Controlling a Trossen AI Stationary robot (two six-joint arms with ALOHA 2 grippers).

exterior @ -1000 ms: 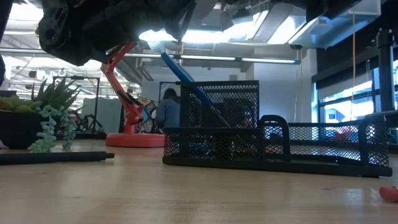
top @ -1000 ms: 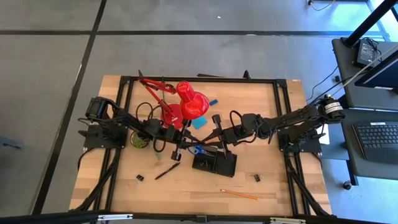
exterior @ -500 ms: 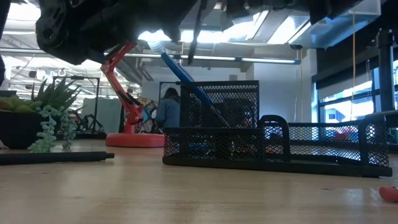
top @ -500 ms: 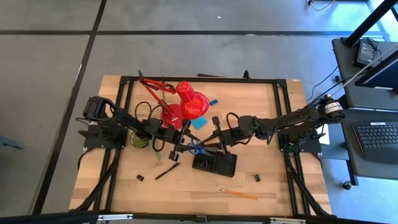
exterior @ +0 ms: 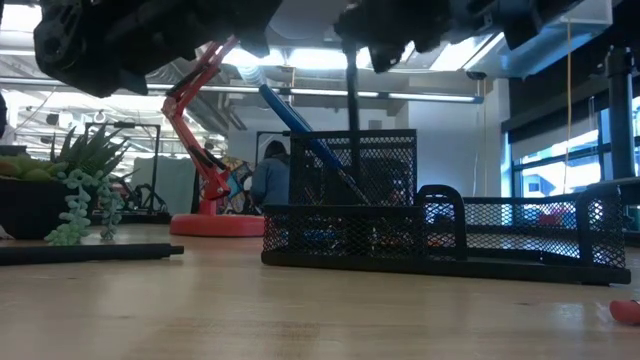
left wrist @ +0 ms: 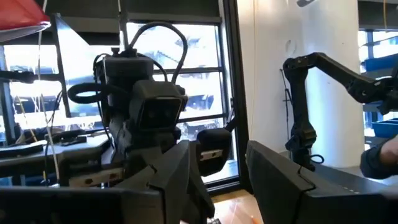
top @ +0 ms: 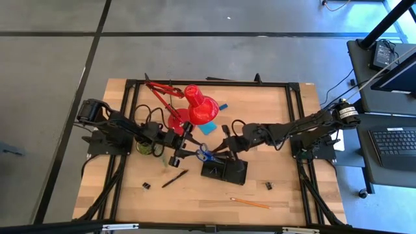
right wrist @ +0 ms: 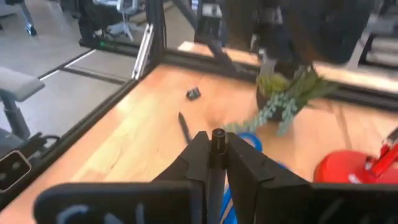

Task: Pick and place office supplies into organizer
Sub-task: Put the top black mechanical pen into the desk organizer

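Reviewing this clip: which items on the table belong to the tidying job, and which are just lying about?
Job: organizer; black pen held in the right gripper; scissors; second pen; pencil; binder clips; note pad.
Lying about: red lamp; potted plant.

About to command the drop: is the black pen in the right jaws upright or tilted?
Upright. In the low view the black pen hangs vertically from the right gripper above the organizer; the wrist view shows the jaws clamped on it.
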